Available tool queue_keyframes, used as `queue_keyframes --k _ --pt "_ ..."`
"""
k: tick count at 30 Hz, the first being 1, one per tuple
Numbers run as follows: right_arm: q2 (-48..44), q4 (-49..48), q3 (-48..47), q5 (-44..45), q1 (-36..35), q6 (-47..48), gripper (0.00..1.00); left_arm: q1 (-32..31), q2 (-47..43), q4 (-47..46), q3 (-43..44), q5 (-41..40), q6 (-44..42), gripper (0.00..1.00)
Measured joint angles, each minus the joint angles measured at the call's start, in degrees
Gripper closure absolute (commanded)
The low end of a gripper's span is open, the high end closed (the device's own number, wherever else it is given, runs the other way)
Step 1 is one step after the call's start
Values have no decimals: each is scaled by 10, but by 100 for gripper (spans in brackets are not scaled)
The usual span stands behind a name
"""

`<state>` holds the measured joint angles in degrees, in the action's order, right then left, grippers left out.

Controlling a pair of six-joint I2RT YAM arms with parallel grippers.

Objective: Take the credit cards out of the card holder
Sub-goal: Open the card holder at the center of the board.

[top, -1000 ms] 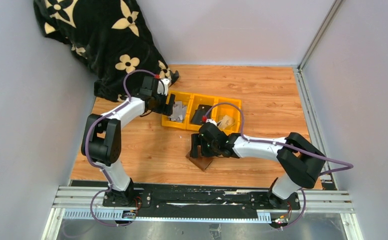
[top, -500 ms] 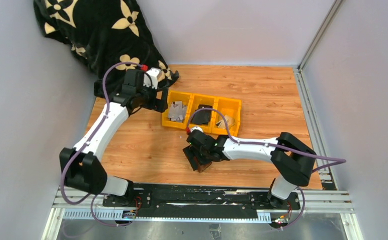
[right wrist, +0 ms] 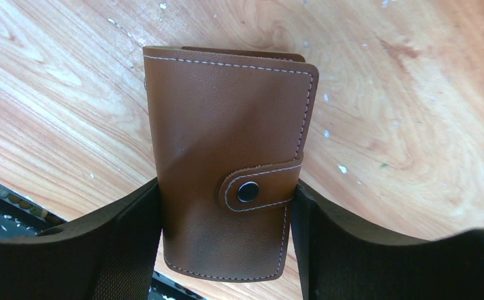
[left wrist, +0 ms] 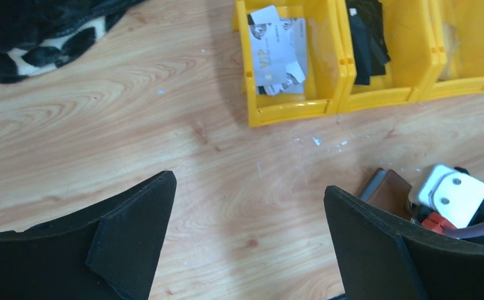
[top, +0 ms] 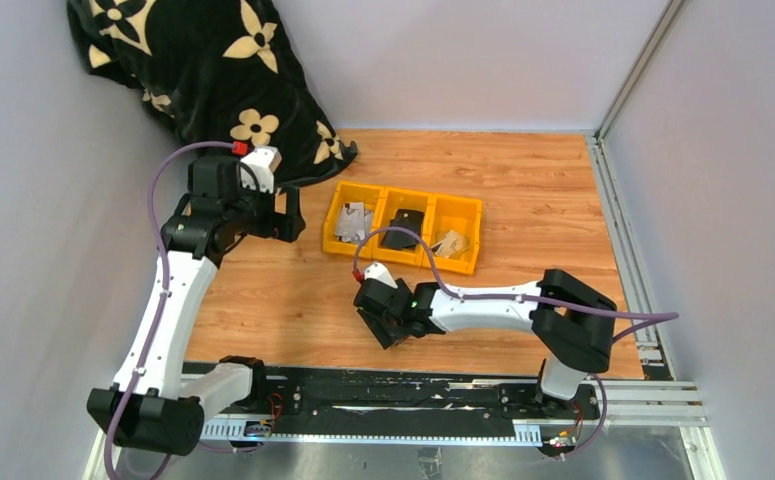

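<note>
Grey walls box in a wooden worktop (top: pixel 523 170), with a black flowered blanket (top: pixel 193 70) heaped at 10 o'clock and yellow bins (left wrist: pixel 289 111) just past centre towards 12. Loose cards (left wrist: pixel 280 53) lie in the leftmost bin. The holder (right wrist: pixel 227 156) is at 6 o'clock, close to the near edge, folded and fastened by its snap (right wrist: pixel 247 191). Whether any cards are inside cannot be seen.

The right hand (top: pixel 387 326) pinches the holder by its two long edges, stitched face towards the wrist camera. The left hand (left wrist: pixel 250 184) hangs spread wide and empty at 9 o'clock, well apart from the holder.

The step looks like steadying the holder so the snap can be undone. The tab wraps round the holder's 3 o'clock edge, right beside one finger, so that finger would do better lower down, off the strap. A crease already shows in the leather, so a light squeeze should suffice. The left hand should probably come down onto the tab's free end, which points to 9 o'clock, and peel it back towards 3 rather than pull straight up.
</note>
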<state>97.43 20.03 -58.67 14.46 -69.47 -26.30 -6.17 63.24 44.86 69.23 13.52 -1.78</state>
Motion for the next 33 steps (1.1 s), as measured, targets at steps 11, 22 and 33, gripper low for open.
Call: queue_keyframes --k 11,22,33 --pt "-154 -61 -37 57 -21 37 37 0 -63 16 -71 151 74 0" --pt "-161 -133 -95 51 -45 97 40 6 -101 -66 -118 345 185 0" --pt "-157 -149 -115 57 -59 120 44 6 -124 -78 -121 400 216 0"
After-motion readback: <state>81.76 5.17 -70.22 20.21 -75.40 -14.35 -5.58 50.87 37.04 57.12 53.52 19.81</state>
